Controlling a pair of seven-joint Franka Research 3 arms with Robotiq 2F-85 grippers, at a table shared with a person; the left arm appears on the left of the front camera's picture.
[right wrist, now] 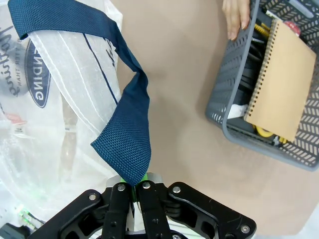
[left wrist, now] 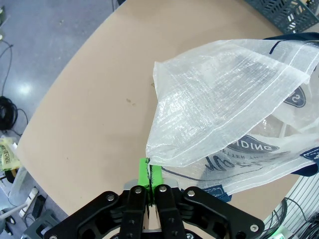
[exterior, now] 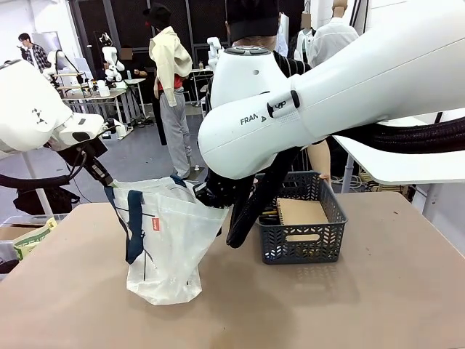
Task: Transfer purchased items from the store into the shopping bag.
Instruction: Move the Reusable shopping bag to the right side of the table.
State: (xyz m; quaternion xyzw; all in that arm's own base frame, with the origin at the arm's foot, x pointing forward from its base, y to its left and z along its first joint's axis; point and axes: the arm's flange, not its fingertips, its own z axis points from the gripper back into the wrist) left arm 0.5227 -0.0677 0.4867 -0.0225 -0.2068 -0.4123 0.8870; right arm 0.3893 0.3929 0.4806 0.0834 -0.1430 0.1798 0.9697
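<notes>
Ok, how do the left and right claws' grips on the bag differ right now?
The left claw pinches the thin translucent edge of the shopping bag; the right claw pinches its navy strap handle. The left claw holds the side away from the basket; the right claw holds the side nearer it. Both are shut on the bag, holding its top up.

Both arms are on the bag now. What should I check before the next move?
1. left gripper shut on the shopping bag edge: ok.
2. right gripper shut on the navy strap: ok.
3. Bag mouth open wide enough: cannot tell, the right arm hides it in the front view.
4. Bag bottom resting on the table: ok.
5. basket free of hands: not ok, a person's hand rests on its rim.
6. Items left to move: ok, a notebook lies on top.
</notes>
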